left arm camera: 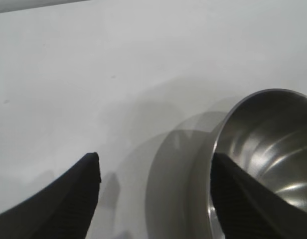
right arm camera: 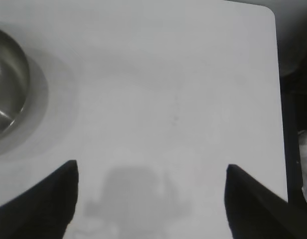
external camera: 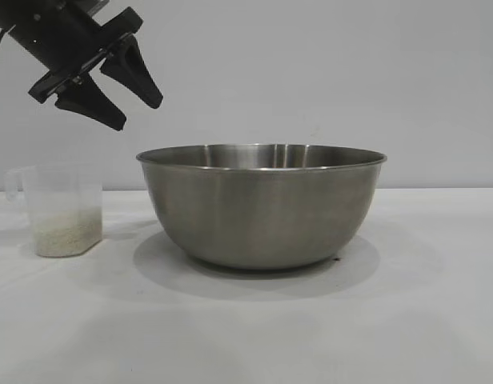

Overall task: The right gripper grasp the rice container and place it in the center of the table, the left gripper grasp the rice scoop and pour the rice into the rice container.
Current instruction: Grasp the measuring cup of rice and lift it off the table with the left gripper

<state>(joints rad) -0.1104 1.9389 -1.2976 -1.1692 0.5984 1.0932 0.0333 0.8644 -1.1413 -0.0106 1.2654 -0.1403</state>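
Note:
The rice container, a large steel bowl, stands in the middle of the white table. To its left stands the rice scoop, a frosted plastic cup with a pale layer of rice at its bottom. My left gripper hangs open in the air above the scoop, up and to the left of the bowl's rim, holding nothing. In the left wrist view the left gripper looks down on the rice container. My right gripper is open over bare table, with the rice container off to one side.
The table's edge and rounded corner show in the right wrist view, with dark floor beyond. A plain grey wall stands behind the table.

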